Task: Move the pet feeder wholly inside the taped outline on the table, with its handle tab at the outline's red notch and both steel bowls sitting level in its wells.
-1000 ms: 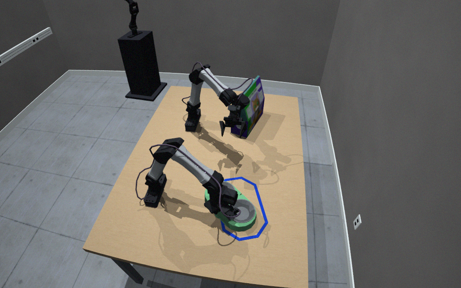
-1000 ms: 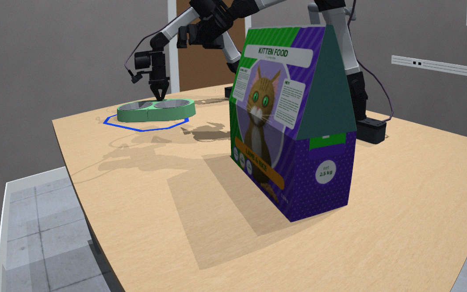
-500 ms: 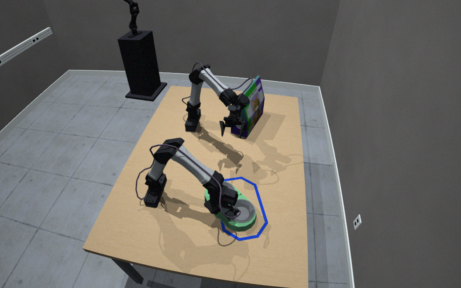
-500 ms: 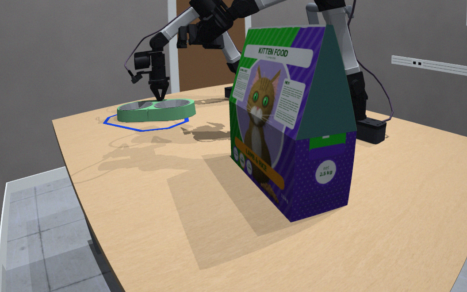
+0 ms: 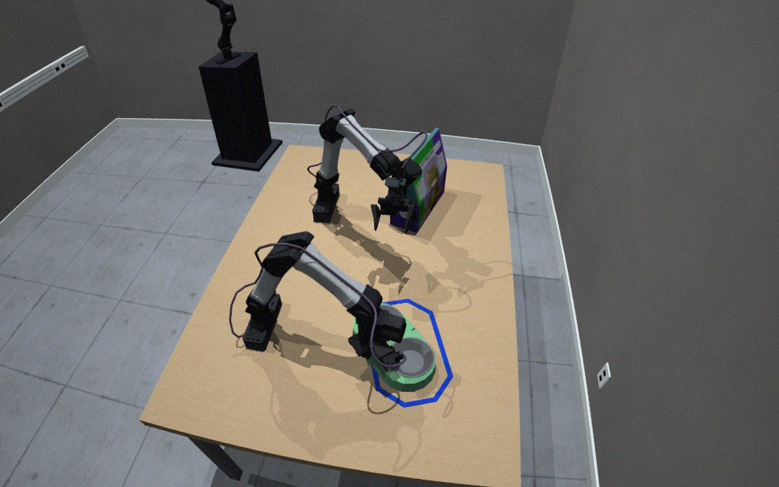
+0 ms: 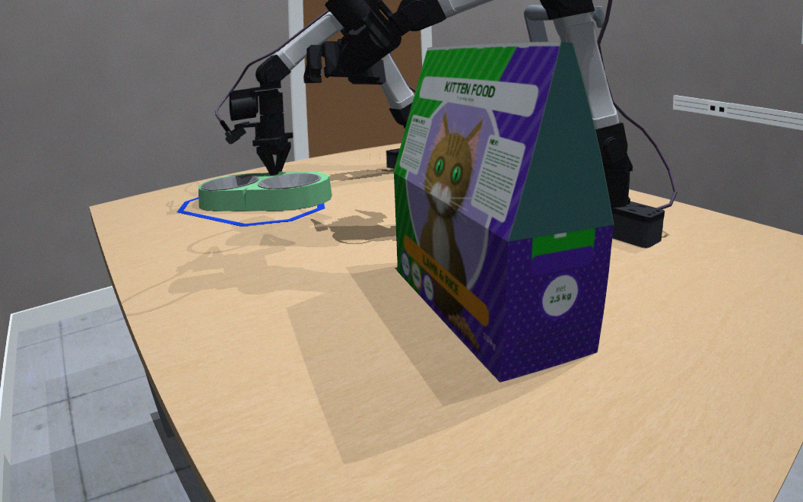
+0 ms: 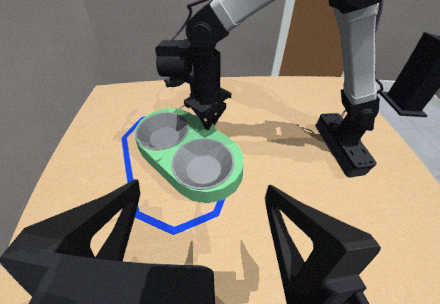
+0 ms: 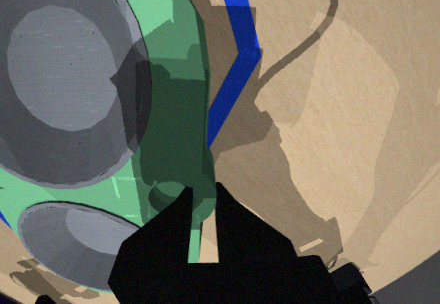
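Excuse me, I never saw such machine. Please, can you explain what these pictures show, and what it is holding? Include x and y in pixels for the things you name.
The machine is two jointed robot arms (image 5: pixel 353 136) (image 6: pixel 314 40) (image 7: pixel 260 1) on a wooden table (image 5: pixel 477 423) (image 6: pixel 704 311) (image 7: pixel 295 179) (image 8: pixel 350 99). One picture looks down from above, one from beside the table, and two from the arms' wrists. On the table are a kitten food box (image 5: pixel 428 181) (image 6: pixel 455 186) and a green pet feeder (image 5: pixel 408 382) (image 6: pixel 286 199) (image 7: pixel 220 194) (image 8: pixel 155 4) with two steel bowls (image 5: pixel 411 361) (image 6: pixel 289 181) (image 7: pixel 203 166) (image 8: pixel 60 74), partly outside blue tape (image 5: pixel 442 344) (image 6: pixel 242 223) (image 7: pixel 127 164) (image 8: pixel 227 94). The right gripper (image 5: pixel 383 356) (image 6: pixel 274 173) (image 7: pixel 209 127) (image 8: pixel 204 188) seems to pinch the feeder's edge; the left gripper (image 5: pixel 391 229) (image 6: pixel 344 77) (image 7: pixel 204 189) is open, holding nothing.
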`<state>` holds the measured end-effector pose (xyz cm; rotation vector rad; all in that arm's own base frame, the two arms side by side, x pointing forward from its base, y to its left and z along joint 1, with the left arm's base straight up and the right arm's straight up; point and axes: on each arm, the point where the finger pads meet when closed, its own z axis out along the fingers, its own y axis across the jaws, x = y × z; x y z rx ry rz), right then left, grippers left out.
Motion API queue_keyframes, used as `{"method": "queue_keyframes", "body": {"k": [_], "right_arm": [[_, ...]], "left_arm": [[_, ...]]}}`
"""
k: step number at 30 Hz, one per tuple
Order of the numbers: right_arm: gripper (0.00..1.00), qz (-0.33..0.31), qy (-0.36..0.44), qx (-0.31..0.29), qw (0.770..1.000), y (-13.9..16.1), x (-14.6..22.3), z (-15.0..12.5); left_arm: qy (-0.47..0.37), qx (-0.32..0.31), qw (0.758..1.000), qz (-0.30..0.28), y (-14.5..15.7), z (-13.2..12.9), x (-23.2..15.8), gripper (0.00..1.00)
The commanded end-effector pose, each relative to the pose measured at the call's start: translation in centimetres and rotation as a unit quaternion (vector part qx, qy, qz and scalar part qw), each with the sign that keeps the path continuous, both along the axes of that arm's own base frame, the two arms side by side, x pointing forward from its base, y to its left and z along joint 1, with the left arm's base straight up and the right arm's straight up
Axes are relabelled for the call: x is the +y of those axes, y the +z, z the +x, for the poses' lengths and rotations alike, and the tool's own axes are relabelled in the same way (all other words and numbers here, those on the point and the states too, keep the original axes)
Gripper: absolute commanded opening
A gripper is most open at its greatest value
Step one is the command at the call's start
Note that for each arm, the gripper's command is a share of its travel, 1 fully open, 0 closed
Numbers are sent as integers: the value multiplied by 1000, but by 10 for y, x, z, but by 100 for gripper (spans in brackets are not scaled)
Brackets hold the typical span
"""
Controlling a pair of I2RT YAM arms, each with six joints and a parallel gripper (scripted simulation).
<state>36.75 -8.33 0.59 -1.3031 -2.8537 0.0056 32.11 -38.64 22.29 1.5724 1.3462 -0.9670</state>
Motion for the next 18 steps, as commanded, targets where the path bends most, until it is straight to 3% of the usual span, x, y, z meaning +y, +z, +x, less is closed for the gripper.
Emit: {"method": "queue_keyframes", "body": {"k": [1, 18], "right_arm": [[11, 0, -41, 2, 999, 0, 4, 5], [11, 0, -67, -4, 998, 1, 9, 12]], "left_arm": [[-2, -11, 1000, -10, 8, 1, -1, 100], [-2, -11, 1000, -10, 8, 1, -1, 100]]}}
